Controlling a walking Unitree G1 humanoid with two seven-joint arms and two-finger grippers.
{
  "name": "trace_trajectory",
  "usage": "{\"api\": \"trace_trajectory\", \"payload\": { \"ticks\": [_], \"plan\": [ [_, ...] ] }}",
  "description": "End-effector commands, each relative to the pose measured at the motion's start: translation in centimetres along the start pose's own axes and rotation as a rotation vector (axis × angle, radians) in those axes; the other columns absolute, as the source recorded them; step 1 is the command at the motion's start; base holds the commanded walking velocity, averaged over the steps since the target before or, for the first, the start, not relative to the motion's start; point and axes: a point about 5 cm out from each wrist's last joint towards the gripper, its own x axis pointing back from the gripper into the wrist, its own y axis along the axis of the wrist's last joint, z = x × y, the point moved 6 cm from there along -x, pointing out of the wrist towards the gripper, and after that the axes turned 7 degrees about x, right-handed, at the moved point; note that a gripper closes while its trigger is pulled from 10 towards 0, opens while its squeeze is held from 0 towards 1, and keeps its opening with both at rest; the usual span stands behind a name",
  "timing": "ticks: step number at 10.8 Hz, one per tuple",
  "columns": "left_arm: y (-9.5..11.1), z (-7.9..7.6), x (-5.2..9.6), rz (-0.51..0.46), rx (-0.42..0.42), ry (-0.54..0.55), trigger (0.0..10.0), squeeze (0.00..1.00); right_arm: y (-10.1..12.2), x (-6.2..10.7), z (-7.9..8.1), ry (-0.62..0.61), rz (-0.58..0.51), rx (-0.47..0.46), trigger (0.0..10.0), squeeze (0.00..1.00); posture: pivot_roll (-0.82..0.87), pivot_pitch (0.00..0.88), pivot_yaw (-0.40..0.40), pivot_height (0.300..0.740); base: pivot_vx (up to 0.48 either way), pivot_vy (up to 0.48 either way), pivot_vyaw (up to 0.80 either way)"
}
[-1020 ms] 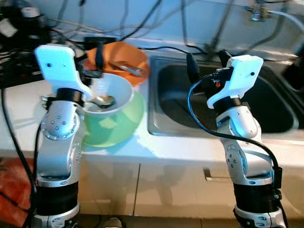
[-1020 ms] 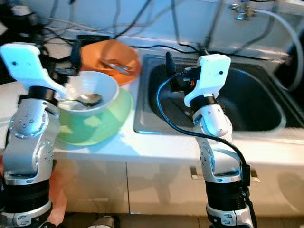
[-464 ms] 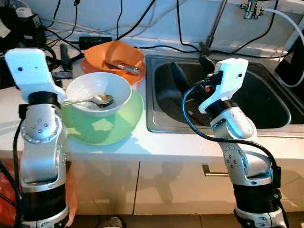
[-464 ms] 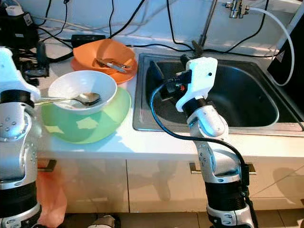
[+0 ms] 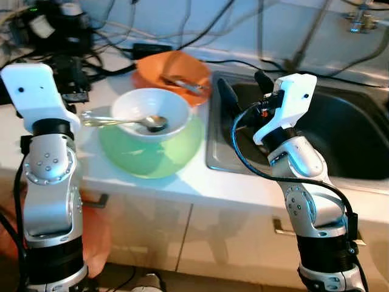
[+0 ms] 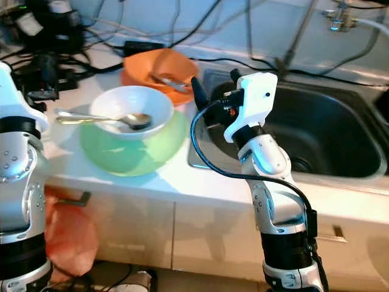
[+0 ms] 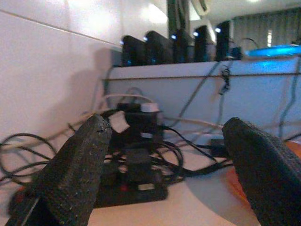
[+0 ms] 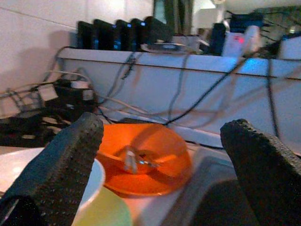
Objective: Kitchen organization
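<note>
The white bowl (image 5: 150, 113) sits nested on a green plate (image 5: 152, 152) on the surface (image 5: 182, 182), left of the sink (image 6: 322, 131); it looks rigid, glazed, probably slippery and breakable, best pinched at the rim; the spoon (image 5: 121, 121) in it lies long axis sideways, handle pointing toward the robot's left, liable to slide; an orange bowl (image 6: 159, 68) stands behind; the left end effector (image 7: 164, 165) and right end effector (image 8: 160, 160) both hang spread, holding nothing.

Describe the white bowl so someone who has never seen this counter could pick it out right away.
Start at the steel sink and look to the counter on its left. The white bowl sits on a pale green plate, in front of an orange bowl. It alone is white, with a metal spoon resting in it.
</note>
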Motion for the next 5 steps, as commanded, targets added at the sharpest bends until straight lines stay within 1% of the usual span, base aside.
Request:
{"api": "trace_trajectory", "payload": {
  "ticks": [1, 3, 4, 5],
  "plan": [
    [0.1, -0.8, 0.1, 0.005, 0.012, -0.024, 10.0, 0.00, 0.3, -0.1, -0.6, -0.020, -0.008, 0.017, 10.0, 0.00, 0.09, 0.075, -0.072, 0.740, 0.000, 0.000, 0.00],
    [0.5, -0.8, -0.2, -0.005, 0.019, -0.022, 10.0, 0.00, 0.4, -0.1, -0.7, -0.027, -0.012, 0.024, 10.0, 0.00, 0.09, 0.074, -0.071, 0.740, 0.000, 0.000, 0.00],
    [1.2, -0.6, -0.4, -0.027, 0.020, -0.014, 10.0, 0.00, 0.4, -0.1, -0.8, -0.032, -0.015, 0.024, 10.0, 0.00, 0.09, 0.074, -0.073, 0.740, 0.000, 0.000, 0.00],
    [2.9, -0.1, -0.7, -0.080, 0.009, 0.013, 10.0, 0.00, 0.4, -0.1, -0.9, -0.038, -0.017, 0.023, 10.0, 0.00, 0.10, 0.073, -0.075, 0.740, 0.000, 0.000, 0.00]
  ]
}}
